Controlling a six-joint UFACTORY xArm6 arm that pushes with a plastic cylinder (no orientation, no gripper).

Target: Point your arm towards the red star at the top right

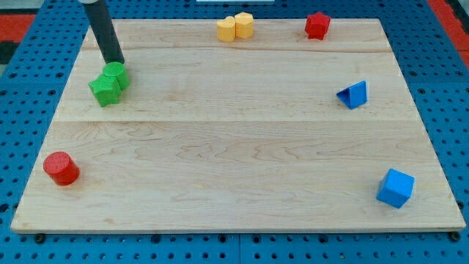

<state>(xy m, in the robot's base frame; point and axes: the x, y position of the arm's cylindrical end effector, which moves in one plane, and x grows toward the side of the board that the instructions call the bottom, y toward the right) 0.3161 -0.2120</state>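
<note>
The red star (317,25) sits on the wooden board (234,147) near the view's top right edge. My tip (116,61) is at the view's upper left, far to the left of the red star, touching the top of two green blocks: a green star (105,89) and a green cylinder. The dark rod rises from there to the view's top edge.
Two yellow blocks (235,27) stand together at the view's top centre. A blue triangular block (354,94) lies at the right. A blue cube (396,188) is at the bottom right. A red cylinder (61,168) stands at the bottom left.
</note>
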